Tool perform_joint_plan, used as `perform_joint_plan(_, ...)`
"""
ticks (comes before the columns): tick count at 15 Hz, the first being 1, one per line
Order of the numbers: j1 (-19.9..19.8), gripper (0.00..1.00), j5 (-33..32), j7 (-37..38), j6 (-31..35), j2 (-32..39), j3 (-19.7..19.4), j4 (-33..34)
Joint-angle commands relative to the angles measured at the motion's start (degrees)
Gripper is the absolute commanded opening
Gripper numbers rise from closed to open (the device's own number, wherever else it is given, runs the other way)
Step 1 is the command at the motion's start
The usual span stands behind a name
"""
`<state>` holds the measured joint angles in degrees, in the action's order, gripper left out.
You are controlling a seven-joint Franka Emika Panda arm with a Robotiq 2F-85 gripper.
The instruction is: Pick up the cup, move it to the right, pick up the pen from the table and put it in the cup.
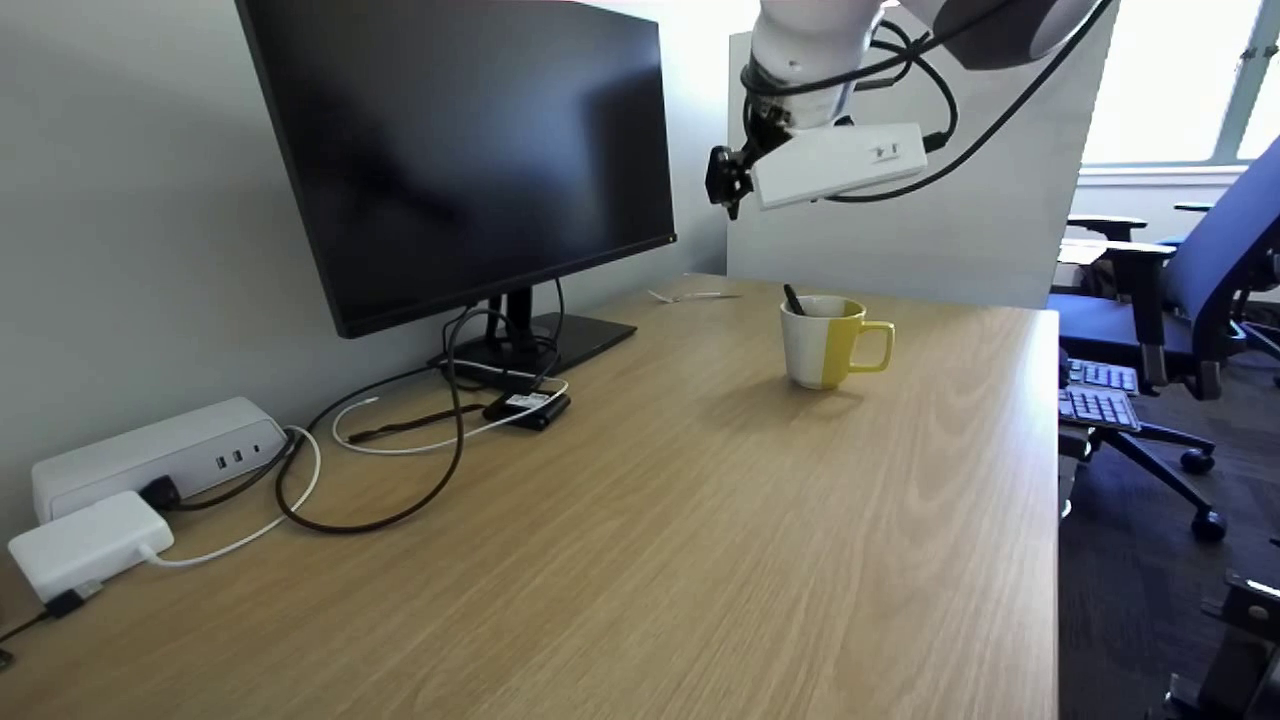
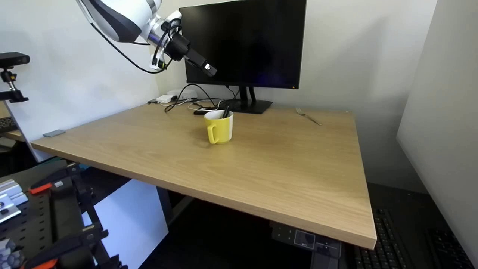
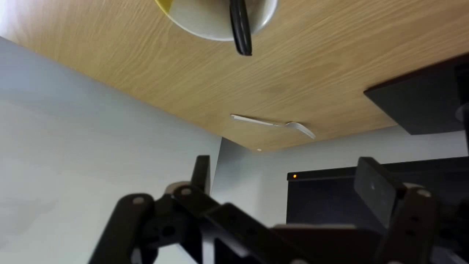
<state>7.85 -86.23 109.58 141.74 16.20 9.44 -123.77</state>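
cup [image 1: 822, 350]: upright on counter [image 1: 800, 560], standing on its base | pen [image 3: 240, 27]: inside cup, leaning at its rim, which props the dark end up | claw [image 3: 284, 170]: higher than cup, well apart, spread, nothing held, likely so the pen rests undisturbed | step: pen-in-cup, looks finished

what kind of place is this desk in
Most likely an office: a large monitor stands on the wood-grain desk, and a blue wheeled chair stands beyond its edge.
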Motion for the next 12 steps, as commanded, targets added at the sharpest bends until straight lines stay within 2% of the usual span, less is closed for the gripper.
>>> perform_joint_plan(1, -2.17, 1.00, 10.66, -11.99, 7.87, -4.73, 0.37, -4.07)
perform_joint_plan(5, -2.00, 1.00, 27.06, -27.57, 11.51, -9.19, 0.09, -8.17)
perform_joint_plan(9, -0.60, 1.00, 42.80, -41.33, 9.57, -14.26, -0.01, -11.53)
perform_joint_plan(12, 0.64, 1.00, 52.20, -49.04, 7.29, -18.27, 0.15, -13.15)
